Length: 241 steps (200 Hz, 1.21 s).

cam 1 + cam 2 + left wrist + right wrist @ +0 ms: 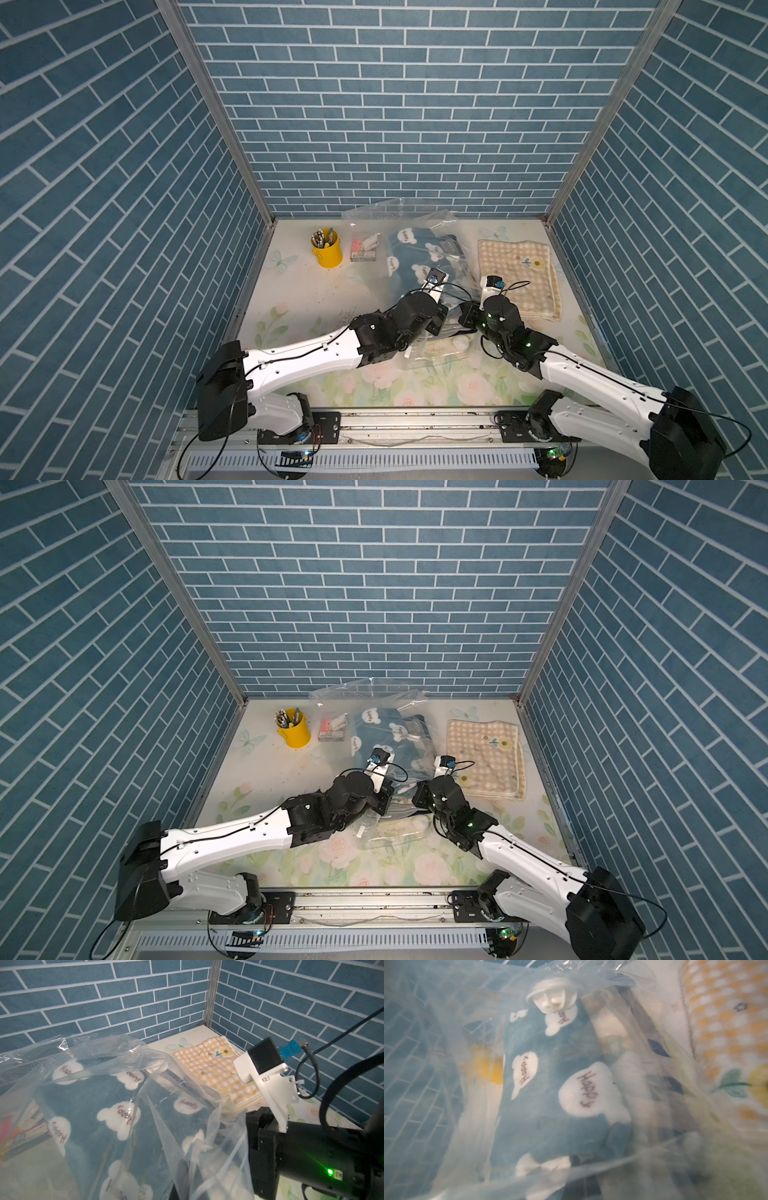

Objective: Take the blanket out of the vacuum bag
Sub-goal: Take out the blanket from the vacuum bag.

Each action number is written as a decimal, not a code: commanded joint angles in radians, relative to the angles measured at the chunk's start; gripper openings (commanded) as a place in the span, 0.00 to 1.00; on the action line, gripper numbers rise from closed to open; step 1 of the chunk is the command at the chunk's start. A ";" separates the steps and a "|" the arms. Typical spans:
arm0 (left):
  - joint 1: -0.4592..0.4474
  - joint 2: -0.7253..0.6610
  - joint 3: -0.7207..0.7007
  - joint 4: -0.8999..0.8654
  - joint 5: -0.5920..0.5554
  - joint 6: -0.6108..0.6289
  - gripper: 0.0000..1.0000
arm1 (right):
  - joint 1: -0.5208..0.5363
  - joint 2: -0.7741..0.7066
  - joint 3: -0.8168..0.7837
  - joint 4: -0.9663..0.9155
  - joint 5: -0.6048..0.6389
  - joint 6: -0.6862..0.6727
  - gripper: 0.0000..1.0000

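The left gripper (pixel 436 326) and right gripper (pixel 464 316) are being clenched at the vacuum bag (pixel 99 1049); the blanket (pixel 89 1095) is being enclosed just ahead of the jaws.

The 2 arms, the left arm (pixel 307 357) and the right arm (pixel 590 374), have white shells and black joints. Their black base plates (pixel 330 428) are bolted on the metal rail (pixel 415 428). A thin black cable runs along each white shell, away from the rail. On the right wrist a white bracket (pixel 270 1088) with screws carries a black cube camera (pixel 265 1056) with a blue plug (pixel 289 1050); a green light (pixel 330 1172) glows on the black housing.
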 commanded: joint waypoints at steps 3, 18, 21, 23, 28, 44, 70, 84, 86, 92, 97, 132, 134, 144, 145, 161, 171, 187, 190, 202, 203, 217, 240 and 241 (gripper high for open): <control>0.001 -0.049 -0.019 0.035 -0.005 -0.008 0.00 | -0.016 -0.035 -0.011 -0.020 0.069 -0.045 0.00; 0.001 -0.048 -0.019 0.035 -0.005 -0.009 0.00 | -0.015 -0.059 -0.013 0.009 -0.007 -0.040 0.12; 0.001 -0.047 -0.018 0.035 -0.004 -0.010 0.00 | -0.012 -0.064 -0.010 0.010 -0.018 -0.035 0.13; 0.000 -0.047 -0.018 0.035 -0.004 -0.011 0.00 | -0.012 -0.070 -0.011 0.009 -0.026 -0.031 0.14; 0.000 -0.045 -0.015 0.035 -0.002 -0.013 0.00 | -0.011 -0.085 -0.012 0.011 -0.047 -0.019 0.17; 0.000 -0.040 -0.010 0.031 -0.003 -0.016 0.00 | 0.000 -0.148 -0.043 0.040 -0.115 0.041 0.26; 0.000 -0.032 -0.004 0.033 -0.015 -0.017 0.00 | 0.070 -0.219 -0.104 0.095 -0.159 0.142 0.31; 0.000 -0.027 0.000 0.033 -0.022 -0.019 0.00 | 0.119 -0.232 -0.145 0.160 -0.168 0.195 0.35; 0.000 -0.027 0.000 0.032 -0.025 -0.020 0.00 | 0.123 -0.231 -0.148 0.170 -0.169 0.201 0.35; 0.000 -0.027 -0.001 0.033 -0.029 -0.023 0.00 | 0.146 -0.225 -0.159 0.196 -0.173 0.221 0.35; 0.000 -0.026 0.000 0.032 -0.034 -0.024 0.00 | 0.164 -0.219 -0.170 0.221 -0.173 0.235 0.36; 0.000 -0.014 0.005 0.035 -0.042 -0.043 0.00 | 0.310 -0.214 -0.246 0.386 -0.030 0.309 0.44; 0.001 -0.013 0.005 0.035 -0.042 -0.044 0.00 | 0.314 -0.213 -0.248 0.391 -0.026 0.311 0.44; 0.000 -0.007 0.006 0.034 -0.048 -0.046 0.00 | 0.317 -0.203 -0.255 0.412 -0.022 0.319 0.44; 0.000 -0.006 0.007 0.035 -0.049 -0.047 0.00 | 0.319 -0.202 -0.257 0.415 -0.021 0.319 0.44; 0.001 0.000 0.011 0.030 -0.050 -0.050 0.00 | 0.320 -0.191 -0.278 0.449 -0.015 0.333 0.45; 0.000 0.000 0.012 0.031 -0.052 -0.051 0.00 | 0.321 -0.188 -0.296 0.471 -0.005 0.354 0.46; 0.000 0.002 0.017 0.034 -0.056 -0.051 0.00 | 0.321 -0.179 -0.333 0.537 -0.003 0.384 0.49; 0.001 0.001 0.019 0.034 -0.056 -0.050 0.00 | 0.319 -0.178 -0.340 0.548 -0.004 0.386 0.50; 0.000 0.001 0.022 0.032 -0.056 -0.050 0.00 | 0.309 -0.195 -0.361 0.561 0.010 0.392 0.53; 0.001 0.001 0.023 0.031 -0.055 -0.050 0.00 | 0.307 -0.199 -0.365 0.561 0.013 0.394 0.53; 0.000 0.002 0.026 0.027 -0.050 -0.051 0.00 | 0.295 -0.239 -0.384 0.565 0.020 0.383 0.56; 0.000 0.001 0.023 0.028 -0.052 -0.047 0.00 | 0.271 -0.265 -0.355 0.491 0.019 0.338 0.58; 0.000 0.002 0.023 0.027 -0.052 -0.047 0.00 | 0.270 -0.265 -0.354 0.490 0.018 0.336 0.58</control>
